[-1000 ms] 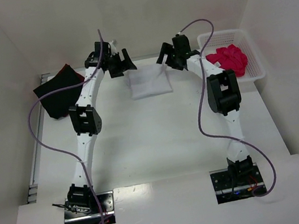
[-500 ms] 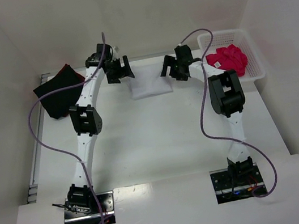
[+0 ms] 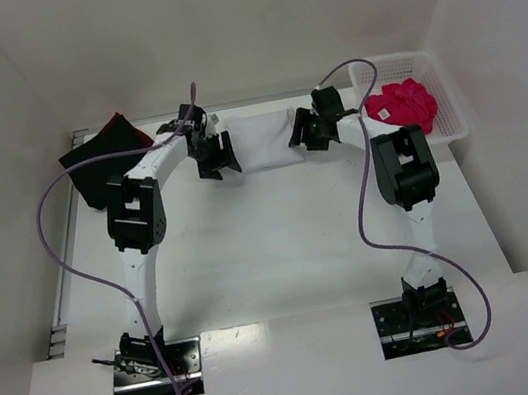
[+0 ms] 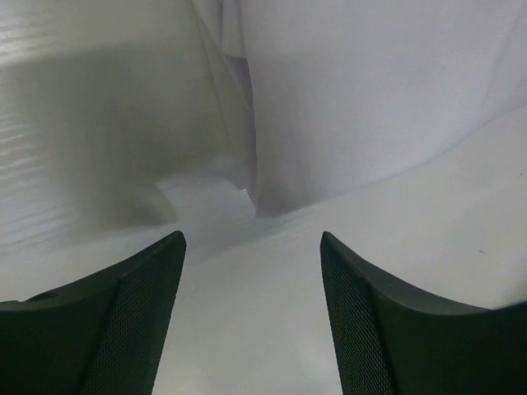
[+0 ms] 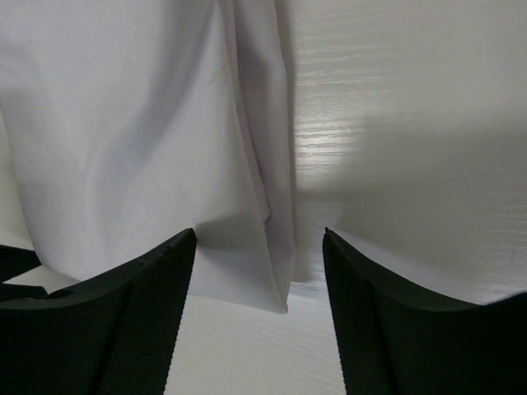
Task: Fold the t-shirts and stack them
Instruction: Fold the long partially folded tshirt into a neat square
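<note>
At far middle of table (image 3: pixel 272 247), white t-shirt (image 3: pixel 260 140) lies between my grippers: left gripper (image 4: pixel 252 237) at its left edge, right gripper (image 5: pixel 259 232) at its right edge. Both finger pairs apart, nothing clamped.

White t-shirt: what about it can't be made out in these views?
- Top view: both ends of the white t-shirt are hidden by the left tool and right tool.
- Wrist views: frame edges cut off most of it, and the number of folded layers is unclear.
- Any view: whether either tool touches the cloth.
</note>
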Robot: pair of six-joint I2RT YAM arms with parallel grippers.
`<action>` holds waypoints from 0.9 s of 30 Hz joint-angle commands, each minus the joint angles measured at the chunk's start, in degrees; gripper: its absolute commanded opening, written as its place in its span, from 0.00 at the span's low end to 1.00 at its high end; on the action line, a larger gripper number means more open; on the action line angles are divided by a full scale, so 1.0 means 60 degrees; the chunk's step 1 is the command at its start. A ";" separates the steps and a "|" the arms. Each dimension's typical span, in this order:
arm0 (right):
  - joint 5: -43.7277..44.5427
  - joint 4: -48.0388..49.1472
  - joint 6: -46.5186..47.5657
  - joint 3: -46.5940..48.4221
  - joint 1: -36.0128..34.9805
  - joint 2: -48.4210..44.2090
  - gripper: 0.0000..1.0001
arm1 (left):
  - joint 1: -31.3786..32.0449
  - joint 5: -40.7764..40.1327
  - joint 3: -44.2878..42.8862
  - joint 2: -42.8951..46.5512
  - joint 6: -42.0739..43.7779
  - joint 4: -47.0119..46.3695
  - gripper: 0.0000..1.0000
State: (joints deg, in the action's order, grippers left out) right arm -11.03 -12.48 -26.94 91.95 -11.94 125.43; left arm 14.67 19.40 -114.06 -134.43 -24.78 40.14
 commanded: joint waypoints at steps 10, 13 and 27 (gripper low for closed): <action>-0.0431 0.0440 0.0155 -0.0852 -0.0195 -0.0514 0.59 | 0.0002 0.0370 0.0803 0.0595 -0.0942 -0.2588 0.70; -0.0519 0.0440 0.0155 -0.0781 -0.0221 -0.0514 0.53 | 0.0002 0.0370 0.0864 0.0477 -0.1029 -0.2676 0.59; -0.0710 0.0396 -0.0138 -0.1520 -0.0464 -0.0801 0.03 | 0.0280 -0.0084 0.1958 0.0827 -0.1056 -0.2779 0.16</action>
State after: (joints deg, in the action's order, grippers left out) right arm -15.10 -9.74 -27.86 84.44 -13.22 123.68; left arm 16.10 19.86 -104.60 -133.06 -30.65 23.72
